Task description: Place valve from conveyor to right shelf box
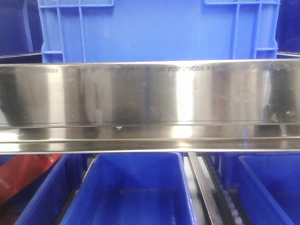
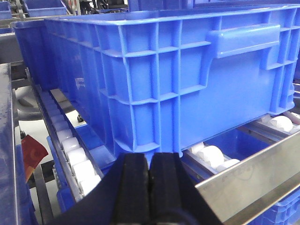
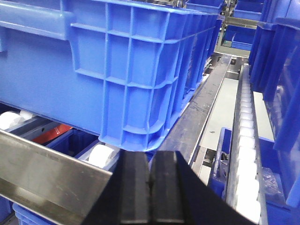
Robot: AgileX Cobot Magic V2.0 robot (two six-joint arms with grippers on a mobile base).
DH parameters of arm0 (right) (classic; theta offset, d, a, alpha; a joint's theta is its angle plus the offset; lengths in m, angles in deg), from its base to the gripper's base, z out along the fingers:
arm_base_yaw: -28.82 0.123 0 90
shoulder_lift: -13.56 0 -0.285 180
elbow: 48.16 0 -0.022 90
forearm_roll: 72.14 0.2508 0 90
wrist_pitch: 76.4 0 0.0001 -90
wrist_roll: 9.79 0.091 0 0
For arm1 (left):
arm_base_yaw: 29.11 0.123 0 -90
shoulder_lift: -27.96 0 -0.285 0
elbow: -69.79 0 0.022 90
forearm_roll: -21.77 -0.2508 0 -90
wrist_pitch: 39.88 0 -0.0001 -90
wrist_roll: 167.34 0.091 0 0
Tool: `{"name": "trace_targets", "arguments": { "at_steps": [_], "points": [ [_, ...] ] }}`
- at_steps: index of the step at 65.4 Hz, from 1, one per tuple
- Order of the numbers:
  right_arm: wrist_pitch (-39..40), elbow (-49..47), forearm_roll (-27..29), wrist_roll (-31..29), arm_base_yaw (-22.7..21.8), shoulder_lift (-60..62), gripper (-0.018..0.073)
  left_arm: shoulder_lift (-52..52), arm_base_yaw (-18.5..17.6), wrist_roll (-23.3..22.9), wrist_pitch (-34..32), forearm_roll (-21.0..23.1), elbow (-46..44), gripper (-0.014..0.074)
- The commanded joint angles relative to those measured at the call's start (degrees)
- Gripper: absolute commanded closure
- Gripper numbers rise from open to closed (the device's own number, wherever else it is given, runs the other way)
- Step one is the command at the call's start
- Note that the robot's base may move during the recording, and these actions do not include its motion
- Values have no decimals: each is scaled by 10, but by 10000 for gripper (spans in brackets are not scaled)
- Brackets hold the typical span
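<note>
Both pincers, left pincer point(image 2: 149, 187) and right pincer point(image 3: 151, 190), are sitting pressed together, holding nothing, facing a blue crate point(image 2: 197, 79) on rollers point(image 2: 77, 157).

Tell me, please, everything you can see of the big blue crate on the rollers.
The crate is bright blue moulded plastic, with ribbed walls, a thick rim and a raised handle bar on its end face. It sits upright and level on white rollers, behind a shiny metal rail. Its inside is hidden. Both the left gripper and the right gripper are shut just short of its lower corners, not touching it.
</note>
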Motion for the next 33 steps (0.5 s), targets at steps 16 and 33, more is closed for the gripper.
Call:
{"name": "trace_targets", "arguments": {
  "at_steps": [16, 33],
  "points": [
    [14, 1, -5, -1, 0, 3, 721, -41, 49, -4, -12, 5, 25, 707],
    [14, 1, -5, -1, 0, 3, 721, -178, 187, -4, -17, 5, 117, 707]
  ]
}}
